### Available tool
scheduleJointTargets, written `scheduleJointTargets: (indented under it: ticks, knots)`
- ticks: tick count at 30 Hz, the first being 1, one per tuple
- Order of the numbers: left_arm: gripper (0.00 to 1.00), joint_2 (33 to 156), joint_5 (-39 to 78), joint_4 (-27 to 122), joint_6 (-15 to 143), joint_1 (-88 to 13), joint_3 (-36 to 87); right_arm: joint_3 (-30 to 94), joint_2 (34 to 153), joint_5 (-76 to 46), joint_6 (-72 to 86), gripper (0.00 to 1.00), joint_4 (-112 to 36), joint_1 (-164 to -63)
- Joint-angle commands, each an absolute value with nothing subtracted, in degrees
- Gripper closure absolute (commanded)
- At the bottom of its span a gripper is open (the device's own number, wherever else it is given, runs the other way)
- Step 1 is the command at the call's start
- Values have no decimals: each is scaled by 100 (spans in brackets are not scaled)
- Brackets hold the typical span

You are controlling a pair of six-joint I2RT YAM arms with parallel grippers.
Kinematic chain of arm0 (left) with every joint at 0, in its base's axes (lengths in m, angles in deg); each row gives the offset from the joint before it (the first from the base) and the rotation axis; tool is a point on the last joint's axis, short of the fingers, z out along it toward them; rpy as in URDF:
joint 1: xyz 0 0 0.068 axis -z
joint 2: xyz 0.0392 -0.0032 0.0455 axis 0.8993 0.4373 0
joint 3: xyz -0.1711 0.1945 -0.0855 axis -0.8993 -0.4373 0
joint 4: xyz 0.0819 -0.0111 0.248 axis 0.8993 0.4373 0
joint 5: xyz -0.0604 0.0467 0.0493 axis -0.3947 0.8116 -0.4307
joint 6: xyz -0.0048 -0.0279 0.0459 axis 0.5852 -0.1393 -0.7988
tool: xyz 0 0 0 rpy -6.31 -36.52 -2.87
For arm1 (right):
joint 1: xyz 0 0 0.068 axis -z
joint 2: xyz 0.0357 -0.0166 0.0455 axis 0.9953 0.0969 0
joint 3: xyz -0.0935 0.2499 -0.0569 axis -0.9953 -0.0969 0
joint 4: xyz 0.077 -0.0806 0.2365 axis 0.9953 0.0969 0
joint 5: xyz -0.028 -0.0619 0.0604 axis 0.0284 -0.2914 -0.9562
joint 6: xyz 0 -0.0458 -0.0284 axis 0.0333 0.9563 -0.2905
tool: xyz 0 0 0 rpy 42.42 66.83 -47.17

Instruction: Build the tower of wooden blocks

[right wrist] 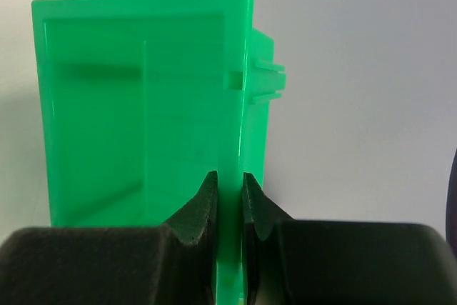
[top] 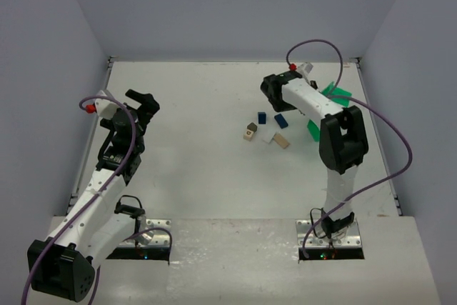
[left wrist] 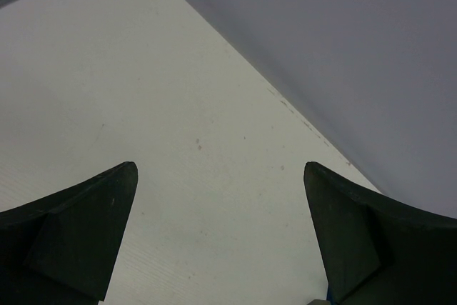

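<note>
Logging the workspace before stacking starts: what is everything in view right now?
dark blue blocks: two, dark blue, table right of centre
tan blocks: two, tan, just nearer than the blue ones; one has a dark olive-brown block behind it
pale block: one, whitish, between the tan ones; hard to make out
green bin: one, green, right of the blocks
table: one, white
left gripper: open, over bare table
right gripper: shut on the bin's wall
</note>
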State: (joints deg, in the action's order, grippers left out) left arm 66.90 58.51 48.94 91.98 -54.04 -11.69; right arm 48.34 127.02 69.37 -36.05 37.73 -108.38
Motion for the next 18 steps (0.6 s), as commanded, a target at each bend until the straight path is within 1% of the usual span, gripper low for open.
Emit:
scheduleJointTargets:
  ticks: [1, 2, 4, 6, 7, 8, 10, 14, 18]
  knots:
    - [0, 6709, 5770, 4593, 9107, -5475, -1140, 4844, 12275, 6311, -3683, 100, 3797, -10165]
    - [0, 6726, 5770, 4587, 9104, -5475, -1138, 4675, 12126, 5979, -3233, 100, 3203, -10001]
    - [0, 6761, 5785, 4594, 9089, -5475, -1109, 3897, 11505, 4603, -1895, 100, 1139, -9838]
    - [0, 6793, 5771, 4615, 9077, -5475, -1084, 3309, 10934, 3025, -1367, 100, -344, -9625]
    - [0, 6793, 5770, 4627, 9077, -5475, -1072, 3138, 10726, 2457, -1322, 100, -836, -9493]
    - [0, 6793, 5770, 4631, 9077, -5475, -1068, 3071, 10618, 2196, -1309, 100, -1136, -9412]
    - [0, 6788, 5770, 4631, 9068, -5475, -1077, 3202, 10629, 2146, -1371, 100, -1336, -9298]
    - [0, 6757, 5751, 4585, 9041, -5475, -1104, 3716, 10967, 2009, -1374, 100, -1357, -9003]
    - [0, 6761, 5686, 4494, 9022, -5475, -1150, 4063, 11377, 1606, -1599, 100, -1411, -8532]
